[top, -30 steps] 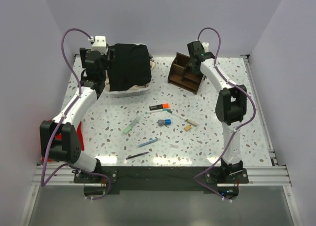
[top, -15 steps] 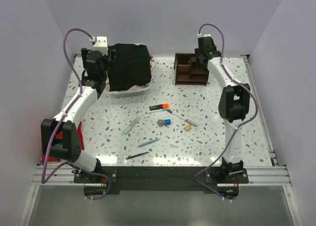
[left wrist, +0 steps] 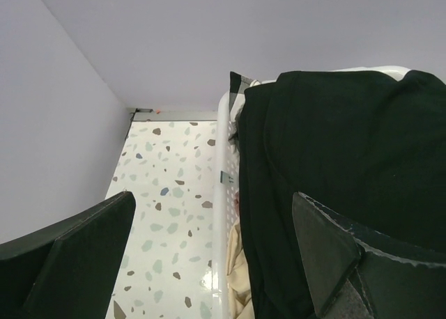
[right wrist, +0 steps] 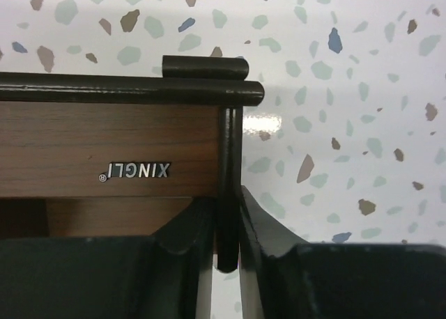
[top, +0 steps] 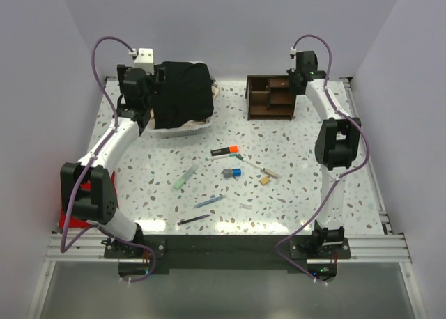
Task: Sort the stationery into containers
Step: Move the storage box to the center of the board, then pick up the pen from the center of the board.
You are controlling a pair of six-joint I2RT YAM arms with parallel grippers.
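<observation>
The dark brown wooden organiser (top: 268,97) stands at the back of the table, square to its far edge. My right gripper (top: 295,83) is at the organiser's right end. In the right wrist view the gripper (right wrist: 228,218) is shut on the thin side wall of the organiser (right wrist: 125,138). Loose stationery lies mid-table: an orange-capped marker (top: 225,150), a pale green pen (top: 185,177), a blue pen (top: 209,201), a black pen (top: 194,221), a white pen (top: 259,167), a sharpener (top: 233,173) and an eraser (top: 265,181). My left gripper (top: 137,90) hangs open and holds nothing.
A white basket (top: 182,129) draped with a black cloth (top: 182,92) sits at the back left, right beside my left gripper (left wrist: 212,197). The basket's rim (left wrist: 223,193) and the cloth (left wrist: 334,159) are on the right in the left wrist view. A red cloth (top: 87,193) lies by the left arm.
The organiser turned from slanted to square with the back edge. My right gripper moved to its right end and closed on the side wall. The left arm barely moved.
</observation>
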